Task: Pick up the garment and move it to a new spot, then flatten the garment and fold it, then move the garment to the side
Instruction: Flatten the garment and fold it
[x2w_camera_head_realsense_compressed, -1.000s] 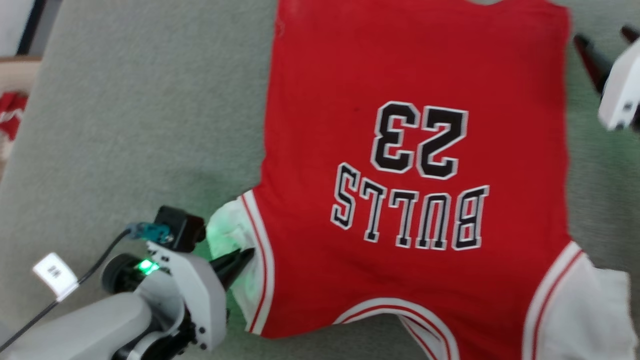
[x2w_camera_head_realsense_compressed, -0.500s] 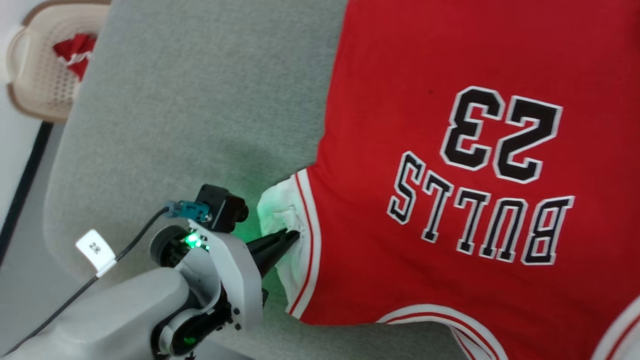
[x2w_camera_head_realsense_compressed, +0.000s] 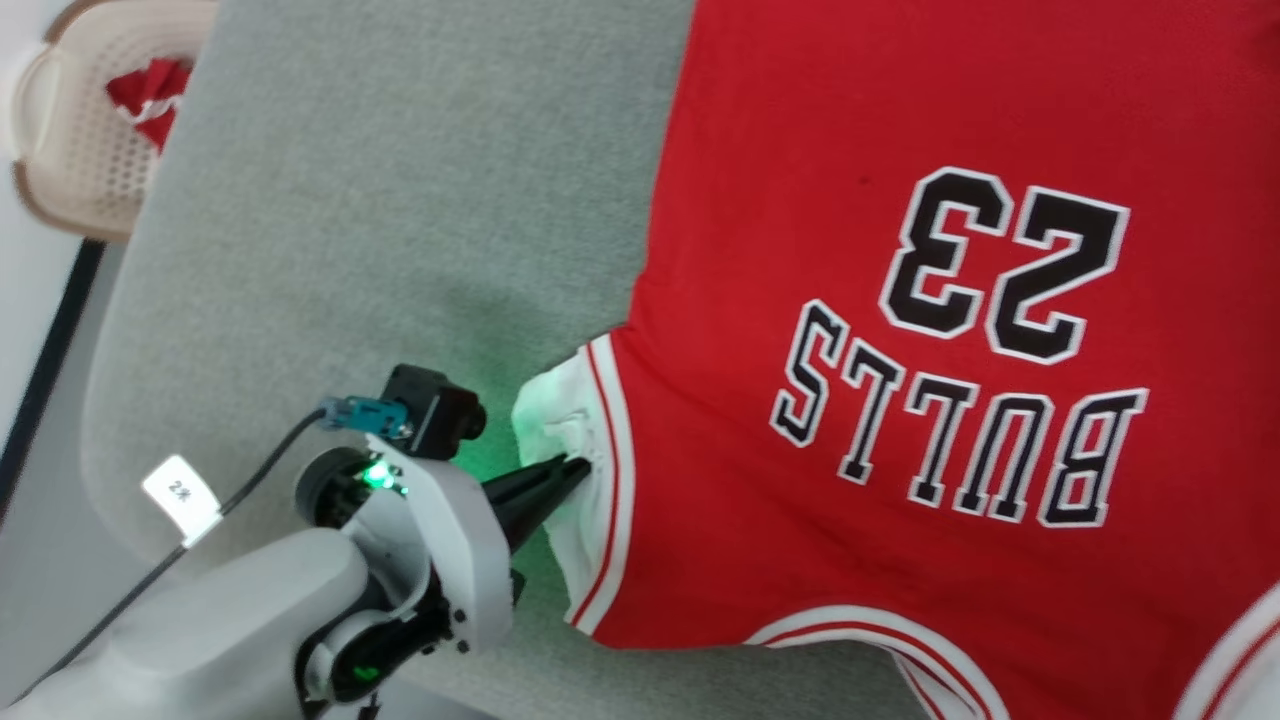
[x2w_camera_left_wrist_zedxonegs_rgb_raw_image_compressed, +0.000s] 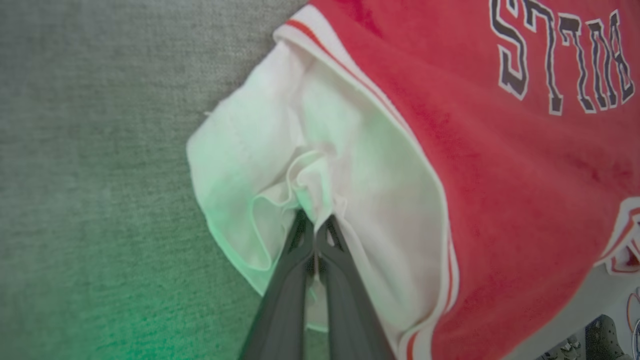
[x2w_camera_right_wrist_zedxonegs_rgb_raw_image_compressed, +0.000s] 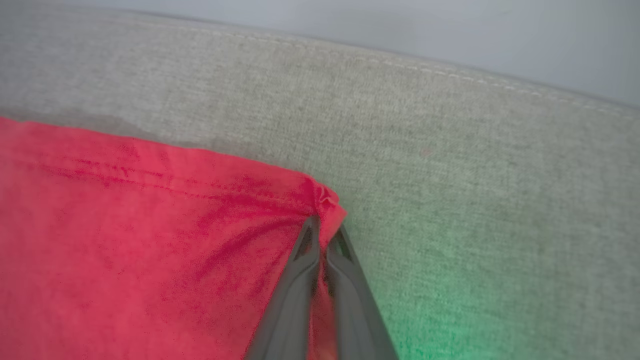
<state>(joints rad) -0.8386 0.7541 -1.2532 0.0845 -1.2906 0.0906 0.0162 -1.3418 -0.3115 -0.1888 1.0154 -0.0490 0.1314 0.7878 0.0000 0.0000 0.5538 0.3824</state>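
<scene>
**While both claws grip it: garment (x2w_camera_head_realsense_compressed: 900, 150) flat, collar end nearest the robot**

Where the left claw (x2w_camera_left_wrist_zedxonegs_rgb_raw_image_compressed: 316, 220) brings its two dark fingers together, it pinches a bunched fold of the white sleeve (x2w_camera_left_wrist_zedxonegs_rgb_raw_image_compressed: 240, 150). The cloth puckers at the tips. The right claw (x2w_camera_right_wrist_zedxonegs_rgb_raw_image_compressed: 325, 225) is likewise clamped, nipping the red hem corner (x2w_camera_right_wrist_zedxonegs_rgb_raw_image_compressed: 327, 200) at the far end. From these two grips the shirt spreads flat on the grey fabric surface (x2w_camera_head_realsense_compressed: 400, 200). Its long axis runs away from the robot, leaning slightly: collar trim (x2w_camera_head_realsense_compressed: 870, 630) near, hem far. The lettering (x2w_camera_head_realsense_compressed: 960, 440) therefore reads upside down in the head view, with the number beyond it. Green light tints the sleeve and the surface beside it. A pale basket (x2w_camera_head_realsense_compressed: 70, 130) holding red cloth sits off the surface's far left corner.
</scene>
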